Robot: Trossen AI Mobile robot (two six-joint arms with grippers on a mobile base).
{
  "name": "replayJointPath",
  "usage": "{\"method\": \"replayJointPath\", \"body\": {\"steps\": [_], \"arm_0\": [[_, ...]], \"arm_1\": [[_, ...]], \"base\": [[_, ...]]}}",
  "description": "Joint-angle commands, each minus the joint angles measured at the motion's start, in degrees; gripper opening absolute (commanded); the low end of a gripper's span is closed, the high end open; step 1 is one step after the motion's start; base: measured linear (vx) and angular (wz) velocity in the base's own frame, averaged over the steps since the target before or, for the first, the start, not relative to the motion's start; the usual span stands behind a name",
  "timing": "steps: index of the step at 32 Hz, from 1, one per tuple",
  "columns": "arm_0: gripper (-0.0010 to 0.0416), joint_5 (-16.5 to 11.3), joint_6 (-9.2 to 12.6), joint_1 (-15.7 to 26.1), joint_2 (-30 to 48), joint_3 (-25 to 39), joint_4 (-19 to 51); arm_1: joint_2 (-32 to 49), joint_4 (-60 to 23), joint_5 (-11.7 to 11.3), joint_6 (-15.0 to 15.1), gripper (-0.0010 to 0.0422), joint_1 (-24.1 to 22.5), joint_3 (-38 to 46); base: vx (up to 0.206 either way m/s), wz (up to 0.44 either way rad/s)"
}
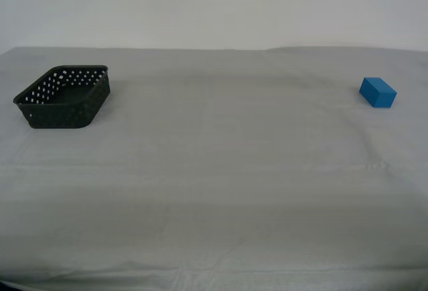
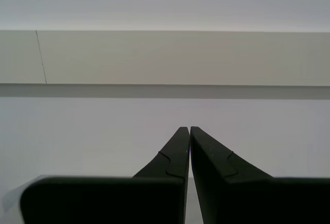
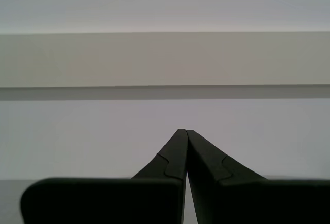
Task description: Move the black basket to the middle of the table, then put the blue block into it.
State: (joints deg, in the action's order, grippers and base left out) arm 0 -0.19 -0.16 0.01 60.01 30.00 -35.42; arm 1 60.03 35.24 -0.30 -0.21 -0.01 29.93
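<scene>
The black basket (image 1: 63,97) stands empty on the table (image 1: 221,170) at the exterior view's far left. The blue block (image 1: 378,93) lies on the cloth at the exterior view's far right, well apart from the basket. Neither arm shows in the exterior view. My first gripper (image 3: 183,131) is shut and empty, with its black fingers meeting at the tips and only a plain pale wall ahead. My second gripper (image 2: 186,128) is also shut and empty, facing the same kind of wall. Neither wrist view shows the basket or the block.
The grey-white cloth is slightly wrinkled, and a pale wall rises behind the table's far edge (image 1: 214,49). The table's front edge (image 1: 200,284) shows at the bottom of the exterior view.
</scene>
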Motion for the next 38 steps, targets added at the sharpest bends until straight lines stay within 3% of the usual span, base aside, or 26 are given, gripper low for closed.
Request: {"method": "replayJointPath", "body": {"steps": [1,16,21,23,24,25,28,32,36,38], "arm_0": [[0.0001,-0.1,0.1,0.0,0.0,0.0,-0.1],[0.0001,-0.2,0.2,0.0,0.0,0.5,-0.7],[0.0001,-0.2,0.2,0.0,0.2,0.6,1.2],[0.0000,-0.2,0.2,0.0,0.2,0.6,2.1],[0.0001,-0.2,0.2,0.0,0.2,0.6,3.0],[0.0001,-0.2,0.2,0.0,0.2,0.6,3.3],[0.0001,-0.2,0.2,0.0,0.2,0.6,4.6],[0.0001,-0.2,0.2,0.0,0.2,0.6,4.8],[0.0001,-0.2,0.2,0.0,0.2,0.6,4.8],[0.0001,-0.2,0.2,0.0,0.2,0.6,4.8]], "arm_1": [[0.0,0.2,0.1,0.1,0.0000,0.0,0.0],[0.0,0.9,-0.2,-0.4,0.0000,0.0,0.7],[0.0,-2.8,-0.2,3.4,0.0000,0.0,3.2],[0.0,-9.5,-1.5,2.6,0.0000,0.0,6.0],[0.3,-19.8,-6.3,0.2,0.0000,0.0,10.1],[0.9,-25.2,-8.9,-1.0,0.0000,0.0,12.3],[4.2,-41.4,-13.2,-2.2,0.0000,0.4,20.4],[11.7,-57.1,-12.0,-1.8,0.0000,0.6,31.0],[19.7,-64.9,-7.9,0.0,0.0000,0.7,36.2],[23.3,-67.1,-7.7,0.3,0.0000,0.7,37.2]], "base": [[0.000,0.000],[0.000,0.000],[0.000,0.000],[0.000,0.000],[0.000,0.000],[0.000,0.000],[0.000,0.000],[0.000,0.000],[0.000,0.000],[0.000,0.000]]}}
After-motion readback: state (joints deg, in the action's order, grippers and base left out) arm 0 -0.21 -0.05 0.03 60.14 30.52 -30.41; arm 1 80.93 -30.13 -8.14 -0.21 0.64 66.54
